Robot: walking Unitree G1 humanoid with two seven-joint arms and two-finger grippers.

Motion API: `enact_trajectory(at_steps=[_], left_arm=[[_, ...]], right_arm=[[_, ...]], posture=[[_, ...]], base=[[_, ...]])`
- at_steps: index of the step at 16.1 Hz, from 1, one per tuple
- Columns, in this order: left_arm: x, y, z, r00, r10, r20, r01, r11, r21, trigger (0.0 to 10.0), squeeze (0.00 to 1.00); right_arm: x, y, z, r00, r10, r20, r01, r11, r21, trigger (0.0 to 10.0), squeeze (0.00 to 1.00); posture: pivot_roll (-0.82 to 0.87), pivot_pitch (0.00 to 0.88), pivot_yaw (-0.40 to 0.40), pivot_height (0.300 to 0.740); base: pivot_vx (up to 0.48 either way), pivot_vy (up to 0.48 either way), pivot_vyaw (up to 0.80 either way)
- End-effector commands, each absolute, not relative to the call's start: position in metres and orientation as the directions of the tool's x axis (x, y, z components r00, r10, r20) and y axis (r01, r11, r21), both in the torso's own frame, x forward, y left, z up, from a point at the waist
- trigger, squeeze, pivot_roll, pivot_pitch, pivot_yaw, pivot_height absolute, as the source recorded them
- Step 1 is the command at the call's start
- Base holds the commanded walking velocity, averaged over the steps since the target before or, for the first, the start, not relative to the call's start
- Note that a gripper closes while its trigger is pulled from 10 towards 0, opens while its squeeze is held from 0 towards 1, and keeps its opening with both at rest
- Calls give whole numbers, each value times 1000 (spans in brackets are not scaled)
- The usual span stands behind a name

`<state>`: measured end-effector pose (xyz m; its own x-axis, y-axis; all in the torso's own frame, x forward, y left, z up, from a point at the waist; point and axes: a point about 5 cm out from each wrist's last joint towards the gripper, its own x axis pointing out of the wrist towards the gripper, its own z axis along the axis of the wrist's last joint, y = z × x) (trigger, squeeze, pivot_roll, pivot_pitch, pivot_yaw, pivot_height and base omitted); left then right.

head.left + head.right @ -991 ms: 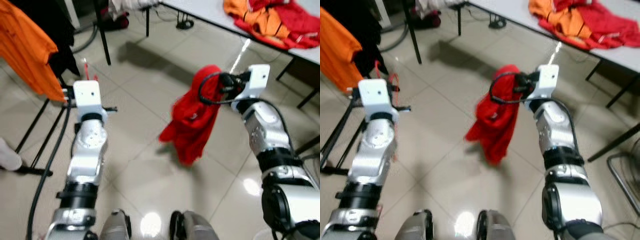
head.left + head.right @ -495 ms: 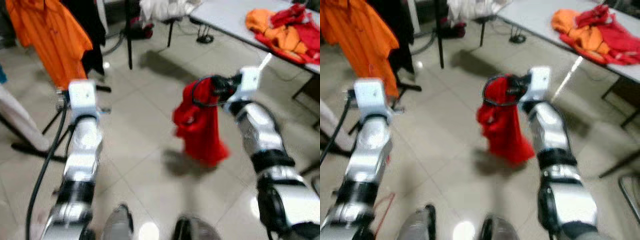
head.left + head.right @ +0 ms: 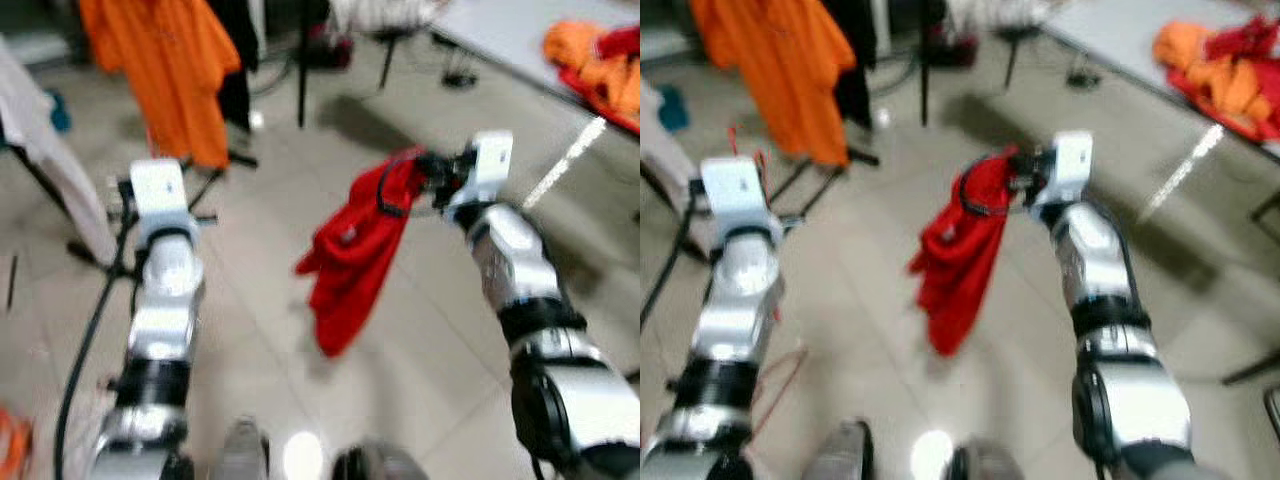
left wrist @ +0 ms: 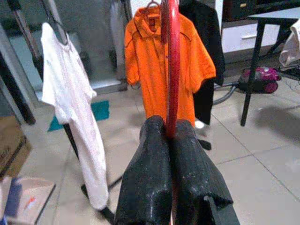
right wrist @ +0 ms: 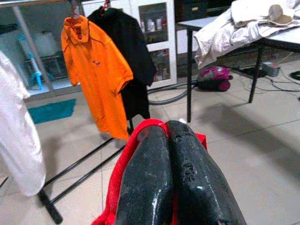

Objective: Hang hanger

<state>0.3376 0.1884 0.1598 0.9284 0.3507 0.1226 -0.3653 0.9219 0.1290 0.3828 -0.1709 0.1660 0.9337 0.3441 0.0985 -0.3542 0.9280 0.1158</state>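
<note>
My view has swung left since a second ago: the orange shirt (image 3: 160, 70) is now ahead. My right gripper (image 5: 168, 154) fingers stay clamped on the red garment (image 3: 350, 250), held over bare floor (image 3: 250, 300). My left gripper (image 4: 169, 140) pinches a red hanger (image 4: 172, 70).

You see soft matt cloth in the red shirt (image 3: 350, 250), the orange shirt (image 4: 168, 61) and the white shirt (image 4: 70, 103). The floor (image 3: 260, 290) is glossy pale tile that throws back lamp glare. Your arms wear smooth silver metal shells; the right gripper (image 5: 164, 140) has black fingers (image 5: 145, 183) with a faint rubbery sheen. The hanger (image 4: 172, 70) looks like smooth red plastic.
</note>
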Motion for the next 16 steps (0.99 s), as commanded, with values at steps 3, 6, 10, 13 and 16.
enact_trajectory(at_steps=[3,6,10,13,16], left_arm=[[333,191,159,912,388,130,-406,899,164,10000,0],[332,191,159,904,406,135,-425,888,178,10000,0],[327,194,155,922,369,116,-385,898,211,10000,0],[314,197,145,945,312,97,-326,905,275,10000,0],[304,203,131,948,318,13,-314,925,213,10000,0]], right_arm=[[384,-168,174,920,365,143,-381,917,114,0,0],[384,-165,173,914,380,142,-397,910,117,0,0],[382,-162,168,912,384,143,-402,906,131,0,0],[376,-179,156,941,314,128,-332,927,172,0,0],[367,-193,136,960,268,75,-277,947,160,0,0]], posture=[[-58,138,-71,740],[-48,134,-79,740],[-48,158,-73,740],[-46,162,-79,740],[-30,169,-71,740]], base=[[0,0,587],[0,0,579],[0,0,573],[0,0,571],[0,0,558]])
